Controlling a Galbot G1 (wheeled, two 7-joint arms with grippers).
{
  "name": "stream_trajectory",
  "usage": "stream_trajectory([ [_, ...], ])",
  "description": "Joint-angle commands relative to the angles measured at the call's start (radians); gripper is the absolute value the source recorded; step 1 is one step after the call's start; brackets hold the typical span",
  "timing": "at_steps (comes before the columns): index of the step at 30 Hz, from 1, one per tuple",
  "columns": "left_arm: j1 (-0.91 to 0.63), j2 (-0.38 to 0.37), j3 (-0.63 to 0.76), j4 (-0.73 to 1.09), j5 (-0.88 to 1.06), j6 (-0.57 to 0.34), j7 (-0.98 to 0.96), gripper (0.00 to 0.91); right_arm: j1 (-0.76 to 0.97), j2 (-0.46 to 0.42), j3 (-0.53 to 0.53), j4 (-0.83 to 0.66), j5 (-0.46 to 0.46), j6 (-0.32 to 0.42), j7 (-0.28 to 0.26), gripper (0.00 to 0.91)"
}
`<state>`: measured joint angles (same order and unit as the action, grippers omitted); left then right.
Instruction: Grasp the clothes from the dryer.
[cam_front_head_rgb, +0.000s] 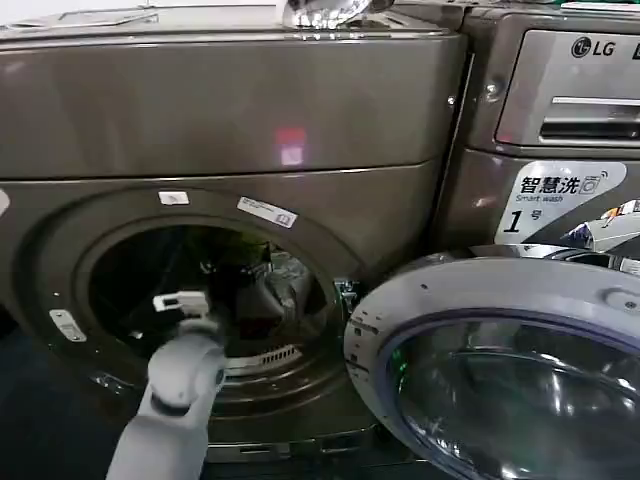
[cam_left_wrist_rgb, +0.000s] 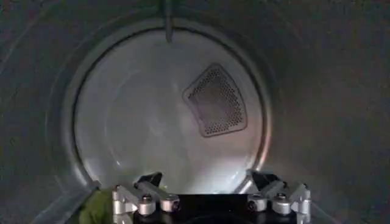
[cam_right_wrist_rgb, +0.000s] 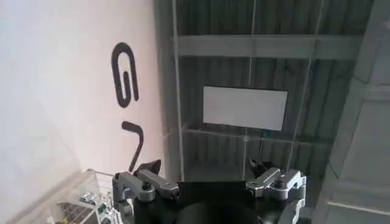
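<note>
The dryer (cam_front_head_rgb: 220, 120) is the bronze-brown machine on the left, and its round porthole (cam_front_head_rgb: 205, 300) stands open. My left arm (cam_front_head_rgb: 185, 375) reaches through the porthole into the dark drum. In the left wrist view my left gripper (cam_left_wrist_rgb: 206, 181) is open inside the drum, facing the pale back wall (cam_left_wrist_rgb: 140, 122) and its perforated vent (cam_left_wrist_rgb: 216, 100). Of the clothes, a lime-green bit (cam_left_wrist_rgb: 94, 208) lies low beside one finger (cam_left_wrist_rgb: 149, 182), not between the jaws. My right gripper (cam_right_wrist_rgb: 204, 167) is open and holds nothing; it points up at the ceiling.
The open door (cam_front_head_rgb: 500, 370) with its glass bowl swings out at the lower right, close to my left arm. A second machine (cam_front_head_rgb: 560, 90) with an LG logo and a white "1" sticker (cam_front_head_rgb: 560, 195) stands to the right.
</note>
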<state>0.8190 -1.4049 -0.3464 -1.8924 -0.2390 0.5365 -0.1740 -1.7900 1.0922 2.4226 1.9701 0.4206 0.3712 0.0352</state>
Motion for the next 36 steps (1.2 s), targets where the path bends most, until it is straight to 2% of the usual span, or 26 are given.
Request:
stream_trajectory([
  [1, -0.181, -0.048, 0.0, 0.294, 0.094, -0.073, 0.046, 0.907, -0.005, 0.006, 0.012, -0.002, 0.003, 0.002, 0.0, 0.907],
  [14, -0.483, -0.106, -0.016, 0.767, 0.202, -0.18, 0.095, 0.907, -0.027, 0.009, 0.033, -0.021, 0.025, 0.013, 0.0, 0.907],
  [21, -0.657, -0.139, -0.024, 1.087, 0.258, -0.277, 0.115, 0.907, -0.026, 0.02, 0.032, -0.019, 0.029, 0.018, -0.002, 0.907],
  [28, -0.7, -0.146, -0.016, 1.184, 0.307, -0.309, 0.153, 0.907, -0.028, 0.021, 0.036, -0.024, 0.03, 0.021, -0.003, 0.907],
  [32, -0.716, -0.091, 0.084, 1.236, 0.642, -0.319, 0.353, 0.907, -0.034, 0.018, 0.039, -0.026, 0.032, 0.022, -0.005, 0.907],
  [34, -0.731, -0.033, 0.215, 1.234, 0.735, -0.375, 0.544, 0.907, -0.035, 0.018, 0.037, -0.024, 0.032, 0.023, -0.006, 0.907],
  [36, -0.78, -0.007, 0.277, 1.261, 0.805, -0.418, 0.655, 0.907, -0.035, 0.02, 0.033, -0.021, 0.032, 0.023, -0.007, 0.907],
])
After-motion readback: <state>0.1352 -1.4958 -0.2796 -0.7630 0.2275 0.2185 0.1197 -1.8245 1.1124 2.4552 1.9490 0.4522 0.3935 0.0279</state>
